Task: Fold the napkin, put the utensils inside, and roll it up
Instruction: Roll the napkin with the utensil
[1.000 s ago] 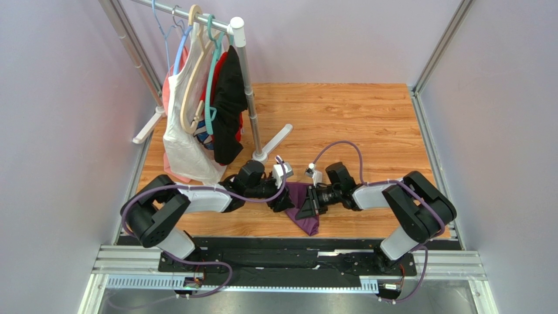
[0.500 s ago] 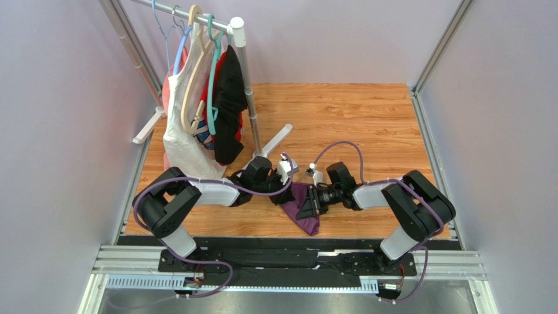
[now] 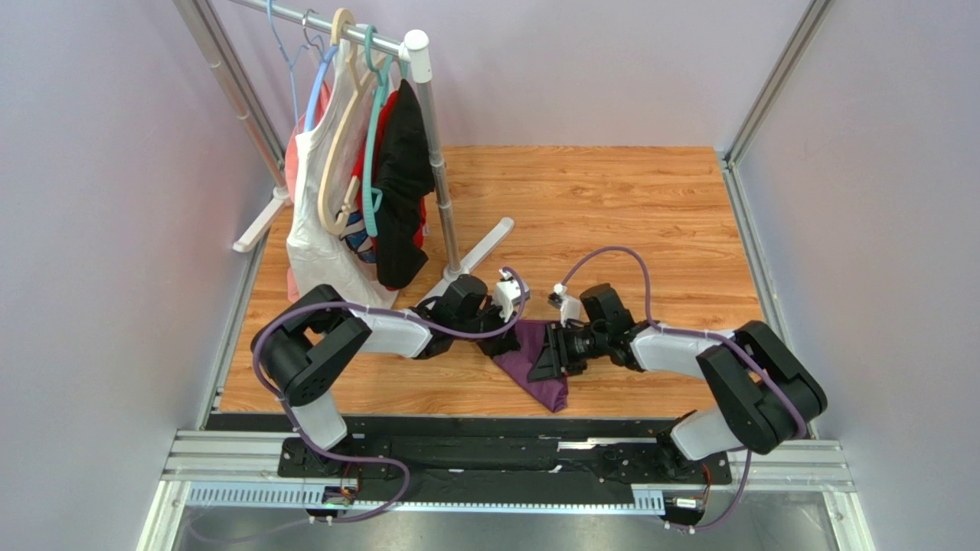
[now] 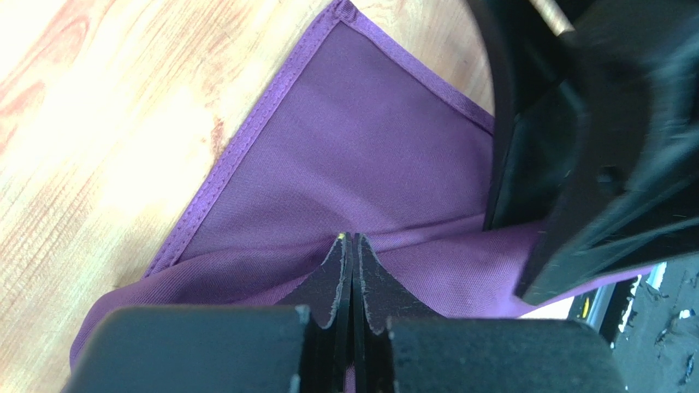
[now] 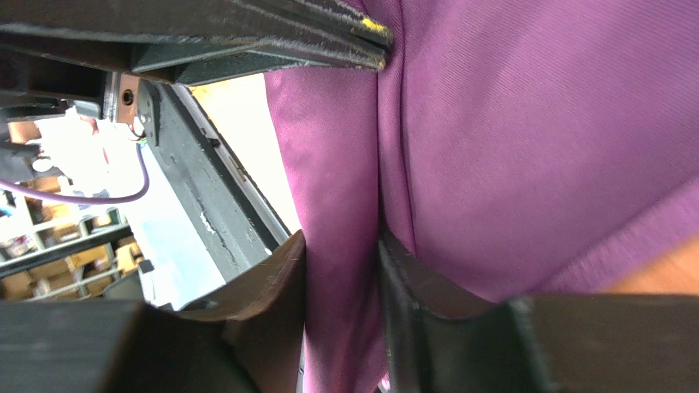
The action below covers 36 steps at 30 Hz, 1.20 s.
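The purple napkin (image 3: 531, 365) lies bunched in a rough triangle on the wooden table near the front edge, between both grippers. My left gripper (image 3: 506, 342) comes at it from the left. In the left wrist view its jaws (image 4: 353, 237) are pressed together, pinching a raised fold of the napkin (image 4: 361, 155). My right gripper (image 3: 550, 354) faces it from the right. Its fingers (image 5: 340, 237) stand apart with a loose fold of the napkin (image 5: 525, 147) hanging between them. The utensils are out of view.
A clothes rack (image 3: 420, 149) with white, red and black garments (image 3: 345, 195) stands at the back left, one of its white feet (image 3: 483, 247) close behind the left gripper. Bare wooden table (image 3: 644, 218) lies behind. A metal rail (image 3: 506, 454) runs along the front.
My left gripper has moved down onto the napkin and shut on a fold. The right gripper's jaws have spread apart, and its arm has shifted slightly right.
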Tool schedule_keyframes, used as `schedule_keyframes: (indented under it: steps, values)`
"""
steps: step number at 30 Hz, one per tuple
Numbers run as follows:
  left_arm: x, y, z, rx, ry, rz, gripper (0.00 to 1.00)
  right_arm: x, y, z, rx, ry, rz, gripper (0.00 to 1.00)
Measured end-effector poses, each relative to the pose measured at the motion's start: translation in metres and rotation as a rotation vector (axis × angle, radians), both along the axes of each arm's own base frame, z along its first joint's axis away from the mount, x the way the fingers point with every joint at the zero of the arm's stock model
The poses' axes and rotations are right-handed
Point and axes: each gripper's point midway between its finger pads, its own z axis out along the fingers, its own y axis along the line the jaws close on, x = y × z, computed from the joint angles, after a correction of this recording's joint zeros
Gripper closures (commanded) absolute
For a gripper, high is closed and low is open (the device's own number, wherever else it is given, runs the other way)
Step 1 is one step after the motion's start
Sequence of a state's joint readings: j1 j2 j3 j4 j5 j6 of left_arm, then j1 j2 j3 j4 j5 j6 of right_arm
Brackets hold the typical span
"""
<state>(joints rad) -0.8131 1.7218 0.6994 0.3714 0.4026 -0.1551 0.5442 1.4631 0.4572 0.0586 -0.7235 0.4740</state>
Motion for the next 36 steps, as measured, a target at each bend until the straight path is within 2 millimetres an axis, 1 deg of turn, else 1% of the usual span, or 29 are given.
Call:
schedule_keyframes:
  steps: [1,2,7,8,11,13,15,17,19,21,24,27,29,36]
  values:
    - [0.000,0.000,-0.001,0.001,0.000,0.001,1.00,0.000,-0.002,0.001,-0.009,-0.004,-0.008,0.53]
    - [0.000,0.000,-0.001,0.003,-0.001,0.006,1.00,0.000,-0.004,0.003,-0.018,-0.008,-0.015,0.47]
    - [-0.001,-0.001,-0.001,-0.002,-0.004,0.018,1.00,-0.002,-0.012,0.012,-0.054,-0.022,-0.039,0.38]
    - [0.000,-0.002,-0.001,-0.002,-0.005,0.020,1.00,-0.002,-0.014,0.015,-0.062,-0.030,-0.044,0.33]
    - [0.000,-0.002,-0.002,-0.005,-0.006,0.022,1.00,0.000,-0.021,0.023,-0.095,-0.064,-0.063,0.30]
    - [0.001,-0.003,-0.001,-0.007,-0.008,0.022,1.00,0.001,-0.024,0.034,-0.113,-0.120,-0.069,0.30]
    - [0.001,-0.003,-0.002,-0.006,-0.010,0.023,1.00,0.004,-0.026,0.051,-0.129,-0.216,-0.078,0.31]
    - [0.001,-0.003,-0.002,-0.005,-0.011,0.024,1.00,0.006,-0.021,0.074,-0.121,-0.334,-0.069,0.31]
    - [0.000,-0.004,-0.002,-0.006,-0.011,0.023,1.00,0.000,-0.011,0.095,-0.109,-0.473,-0.042,0.31]
    - [0.001,-0.004,-0.001,-0.007,-0.011,0.022,1.00,-0.011,-0.002,0.102,-0.117,-0.561,-0.005,0.31]
    - [0.001,-0.005,-0.002,-0.009,-0.010,0.019,1.00,-0.023,0.010,0.095,-0.174,-0.653,0.049,0.32]
    - [0.001,-0.005,-0.002,-0.009,-0.008,0.018,1.00,-0.028,0.015,0.073,-0.274,-0.697,0.096,0.33]
    - [0.001,-0.005,-0.002,-0.010,-0.008,0.017,1.00,-0.026,0.016,0.061,-0.333,-0.725,0.111,0.34]
    - [0.000,-0.006,-0.001,-0.011,-0.003,0.017,1.00,-0.017,0.016,0.042,-0.427,-0.768,0.113,0.39]
